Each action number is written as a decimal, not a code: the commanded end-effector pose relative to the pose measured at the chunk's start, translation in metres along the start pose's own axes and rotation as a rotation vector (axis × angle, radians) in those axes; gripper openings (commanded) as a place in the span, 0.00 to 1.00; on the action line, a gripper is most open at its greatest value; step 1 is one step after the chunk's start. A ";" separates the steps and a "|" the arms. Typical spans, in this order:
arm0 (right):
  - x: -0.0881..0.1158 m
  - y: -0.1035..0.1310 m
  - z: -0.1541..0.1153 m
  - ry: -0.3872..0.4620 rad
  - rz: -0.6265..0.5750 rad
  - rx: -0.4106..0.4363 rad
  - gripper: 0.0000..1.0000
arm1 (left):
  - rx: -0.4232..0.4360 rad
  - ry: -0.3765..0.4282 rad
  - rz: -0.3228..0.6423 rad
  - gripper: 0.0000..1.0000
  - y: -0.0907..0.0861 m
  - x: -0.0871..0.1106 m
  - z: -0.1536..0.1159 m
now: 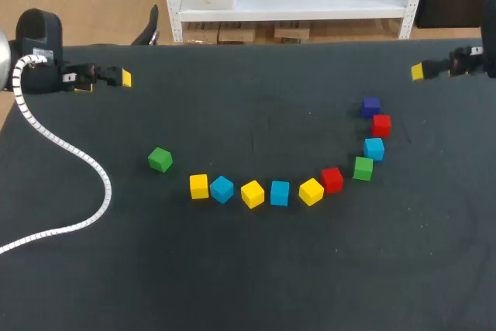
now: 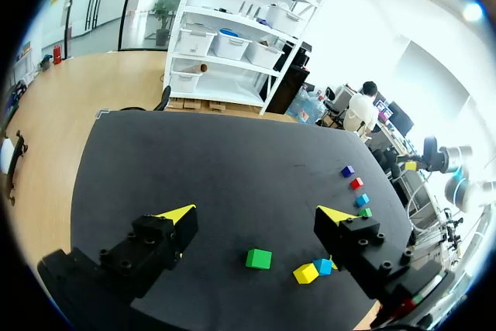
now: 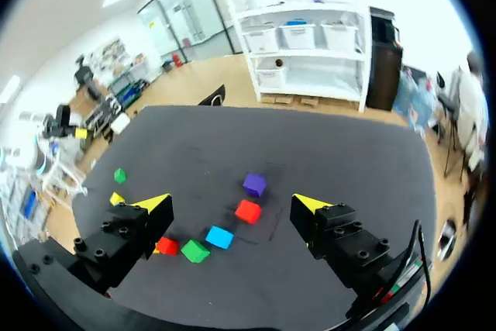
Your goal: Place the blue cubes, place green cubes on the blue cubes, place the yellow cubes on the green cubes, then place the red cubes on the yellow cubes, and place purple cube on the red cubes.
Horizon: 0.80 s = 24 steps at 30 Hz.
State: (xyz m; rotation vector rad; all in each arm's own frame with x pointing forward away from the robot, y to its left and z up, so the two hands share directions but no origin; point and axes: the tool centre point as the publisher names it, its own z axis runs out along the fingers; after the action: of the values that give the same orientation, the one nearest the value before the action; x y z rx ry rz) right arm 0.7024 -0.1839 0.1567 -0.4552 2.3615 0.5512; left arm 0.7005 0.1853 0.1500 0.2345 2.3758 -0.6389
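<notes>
Green cube (image 2: 259,258): on desk (image 2: 194,160), ahead of left claw (image 2: 257,215), fingers wide apart. Yellow cube (image 2: 305,273) near green cube; blue cube (image 2: 322,266) slightly farther.

Arc of cubes (image 1: 280,192) close-set, neighbours crowding each; lone green cube (image 1: 160,160) stands well apart, open all round
</notes>
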 end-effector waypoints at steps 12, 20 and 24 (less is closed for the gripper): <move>-0.011 -0.016 -0.027 0.289 -0.593 -0.453 1.00 | 0.001 -0.001 0.000 1.00 0.000 0.000 0.000; -0.011 -0.016 -0.027 0.289 -0.593 -0.453 1.00 | 0.001 -0.001 0.000 1.00 0.000 0.000 0.000; -0.011 -0.016 -0.027 0.289 -0.593 -0.453 1.00 | 0.001 -0.001 0.000 1.00 0.000 0.000 0.000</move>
State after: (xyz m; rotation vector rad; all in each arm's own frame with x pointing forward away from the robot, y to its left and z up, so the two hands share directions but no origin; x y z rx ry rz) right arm 0.6964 -0.2081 0.1785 -1.3544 2.1910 0.5078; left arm 0.7005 0.1853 0.1500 0.2345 2.3758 -0.6388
